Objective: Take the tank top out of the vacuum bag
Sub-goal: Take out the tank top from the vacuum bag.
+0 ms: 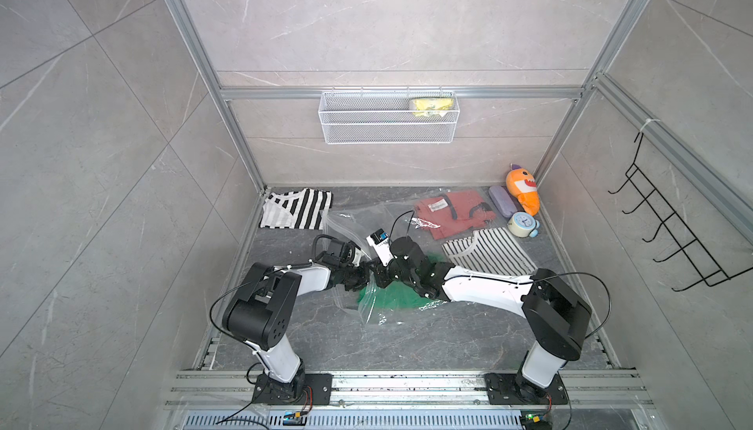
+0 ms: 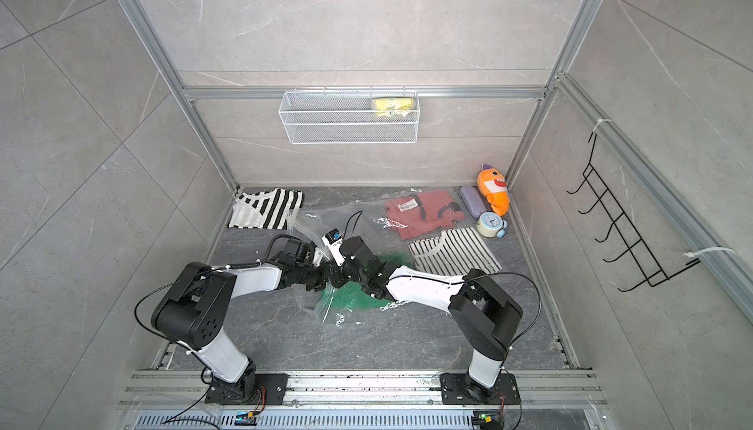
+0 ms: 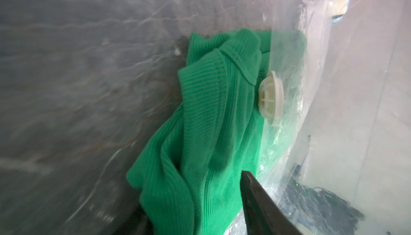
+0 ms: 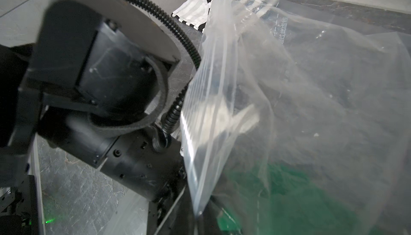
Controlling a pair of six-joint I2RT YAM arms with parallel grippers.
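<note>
Tank top (image 3: 211, 122), green ribbed knit, lay inside clear crinkly plastic vacuum bag (image 4: 289, 78), lengthwise ahead of nearer left gripper (image 1: 360, 280), jaws straddling it, clamp unclear; right gripper (image 1: 378, 278) clamped bag's edge.

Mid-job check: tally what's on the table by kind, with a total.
Garments: 4: green top, red garment, wide-striped top, thin-striped top
Bag: 1
Plush: 1
Clock: 1
Case: 1
Total: 8
</note>
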